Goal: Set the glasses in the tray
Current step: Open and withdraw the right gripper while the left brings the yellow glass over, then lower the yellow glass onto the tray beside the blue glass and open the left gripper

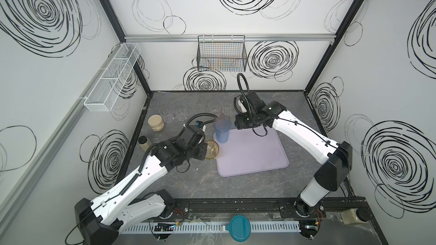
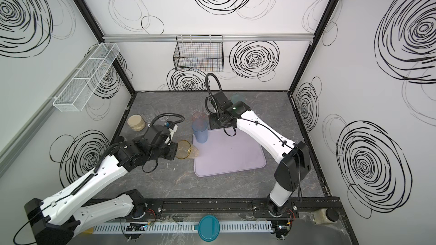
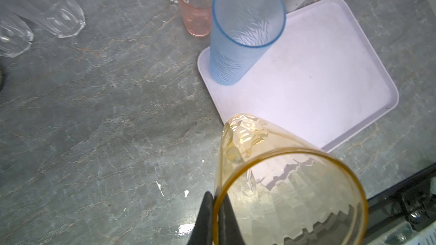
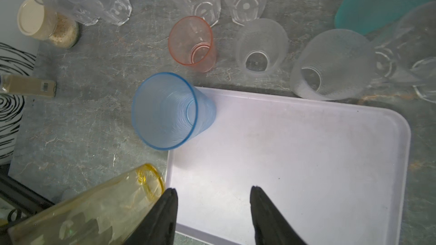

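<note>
1. The tray (image 1: 254,152) lies flat; the right gripper (image 4: 213,192) hovers over it, jaws well apart, holding nothing
2. The blue glass (image 1: 222,130) stands upright in the tray's far-left corner
3. The amber glass (image 1: 212,149) hangs tilted just outside the tray's left edge, its rim wall pinched by the closed left gripper (image 3: 215,199); it looks light, stiff and slick, so a one-wall pinch may let it swing
4. The pink glass (image 4: 192,43) and frosted glasses (image 4: 262,48) stand just beyond the tray's far edge; a rim pinch probably suits them too
</note>
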Controlling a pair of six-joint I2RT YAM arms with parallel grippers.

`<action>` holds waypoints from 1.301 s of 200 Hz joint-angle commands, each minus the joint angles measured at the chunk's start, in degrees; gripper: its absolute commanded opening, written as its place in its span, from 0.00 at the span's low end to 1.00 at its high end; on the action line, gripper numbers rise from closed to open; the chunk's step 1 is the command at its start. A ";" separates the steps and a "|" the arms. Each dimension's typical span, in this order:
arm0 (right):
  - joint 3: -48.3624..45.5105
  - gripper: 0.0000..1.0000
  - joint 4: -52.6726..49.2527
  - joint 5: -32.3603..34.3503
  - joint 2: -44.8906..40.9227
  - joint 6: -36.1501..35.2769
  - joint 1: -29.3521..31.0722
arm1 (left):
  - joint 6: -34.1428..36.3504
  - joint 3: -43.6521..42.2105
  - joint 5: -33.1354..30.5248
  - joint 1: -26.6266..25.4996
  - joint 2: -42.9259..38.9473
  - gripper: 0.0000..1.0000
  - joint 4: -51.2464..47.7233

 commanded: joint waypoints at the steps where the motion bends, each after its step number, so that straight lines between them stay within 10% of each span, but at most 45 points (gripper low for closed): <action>1: -4.88 0.54 6.21 -1.47 -4.08 0.79 -2.46 | -2.27 3.37 -0.64 -2.34 2.58 0.00 1.10; 260: -19.84 0.54 15.49 -8.27 -8.90 -1.49 -10.82 | 4.76 11.30 -4.51 -1.19 24.20 0.00 6.56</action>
